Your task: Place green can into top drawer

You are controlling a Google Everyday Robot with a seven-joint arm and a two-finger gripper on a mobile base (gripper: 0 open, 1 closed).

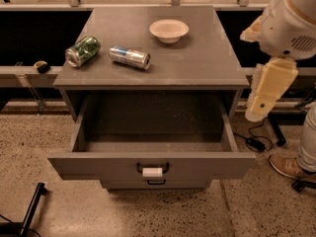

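A small drink can with a mottled green body and silver metal ends is lying on its side near the left edge of the flat grey tabletop of the cabinet, with one silver end facing the front left. Just to its right, apart from it, a silver-and-blue can of similar size is also lying on its side. Further back, near the middle of the tabletop, a shallow cream-coloured round bowl is sitting upright.

Below the tabletop, the wide, shallow grey top drawer is standing pulled out toward the camera, its grey inner floor showing. A dark handle with a white tag is sitting in the middle of its front panel, and the handle of a lower drawer front is peeking out just beneath.

The robot's white and cream arm is occupying the right edge of the view, and its cream-coloured tool is hanging downward beside the right side of the cabinet, well apart from the green can and holding nothing that can be seen. The tool is set wide open.

On the speckled floor at the right, a dark cable is lying beside a brown shoe.
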